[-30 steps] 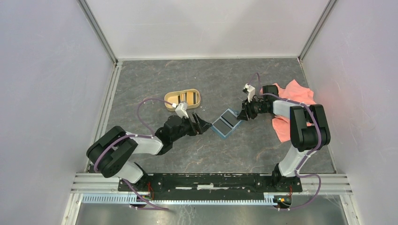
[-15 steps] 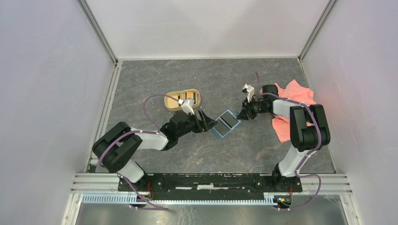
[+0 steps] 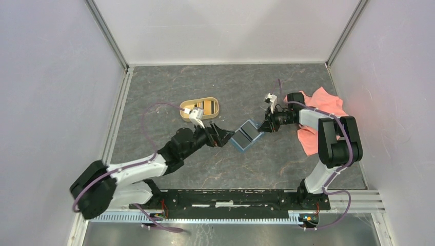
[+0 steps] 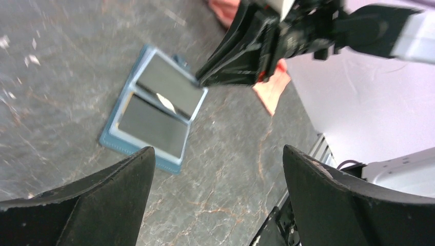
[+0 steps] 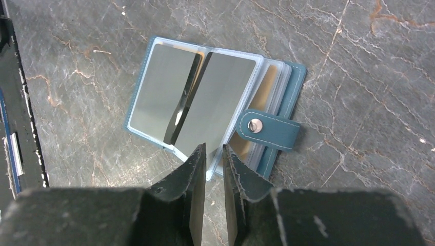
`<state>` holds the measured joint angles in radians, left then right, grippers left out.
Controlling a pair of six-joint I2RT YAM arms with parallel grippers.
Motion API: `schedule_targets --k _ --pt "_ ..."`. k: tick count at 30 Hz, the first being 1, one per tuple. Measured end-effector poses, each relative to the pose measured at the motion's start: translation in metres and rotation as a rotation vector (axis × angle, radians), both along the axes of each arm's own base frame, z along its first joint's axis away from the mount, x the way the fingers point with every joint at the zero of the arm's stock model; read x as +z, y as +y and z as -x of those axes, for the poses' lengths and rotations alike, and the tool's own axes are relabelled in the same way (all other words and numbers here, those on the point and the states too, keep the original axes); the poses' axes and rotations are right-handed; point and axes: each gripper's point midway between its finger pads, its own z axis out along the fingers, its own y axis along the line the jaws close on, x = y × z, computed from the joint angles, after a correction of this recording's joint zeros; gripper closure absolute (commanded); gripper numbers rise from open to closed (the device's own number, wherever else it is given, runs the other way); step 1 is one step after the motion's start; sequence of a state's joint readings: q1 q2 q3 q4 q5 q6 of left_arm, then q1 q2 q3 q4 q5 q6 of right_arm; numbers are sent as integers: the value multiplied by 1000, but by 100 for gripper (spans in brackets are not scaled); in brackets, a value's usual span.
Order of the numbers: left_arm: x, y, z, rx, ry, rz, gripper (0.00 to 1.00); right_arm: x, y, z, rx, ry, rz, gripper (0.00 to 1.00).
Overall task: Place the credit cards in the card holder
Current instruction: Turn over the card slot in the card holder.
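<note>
left fingers: spreading wide, wider than a second ago; nothing sitting between them
right fingers: closing down from a looser gap to a thin slit; I can't tell if they're nipping a clear sleeve or just hovering over it
card holder: lying open on the worktop, near edge right at the right fingertips, just ahead of the left fingers; barely shifting
credit cards: some waiting in the tan tray behind the left fingers; grey panels in the holder's sleeves could be cards too, hard to say
what it means: looking like the right side is pinning or lifting a sleeve while the left is lifting away empty; guessing no card is going in until the left fetches one
</note>
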<state>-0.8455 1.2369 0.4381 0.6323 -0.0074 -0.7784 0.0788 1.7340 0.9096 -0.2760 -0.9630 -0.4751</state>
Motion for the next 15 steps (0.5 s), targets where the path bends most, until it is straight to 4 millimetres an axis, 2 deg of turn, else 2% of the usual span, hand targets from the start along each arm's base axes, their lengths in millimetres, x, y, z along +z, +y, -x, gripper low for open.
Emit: schedule_targets --k 4,6,9,12,15 --pt "61 25 5 62 -164 65 0 2 2 3 12 2 -7 77" --pt "80 36 9 84 -216 108 0 3 3 4 16 9 -11 77" --pt "74 43 14 87 -223 123 0 6 7 5 24 12 -19 74" --pt "45 43 17 82 -162 96 0 9 13 5 37 13 -22 66" --pt "28 41 19 76 -108 81 0 10 18 8 43 24 -24 62"
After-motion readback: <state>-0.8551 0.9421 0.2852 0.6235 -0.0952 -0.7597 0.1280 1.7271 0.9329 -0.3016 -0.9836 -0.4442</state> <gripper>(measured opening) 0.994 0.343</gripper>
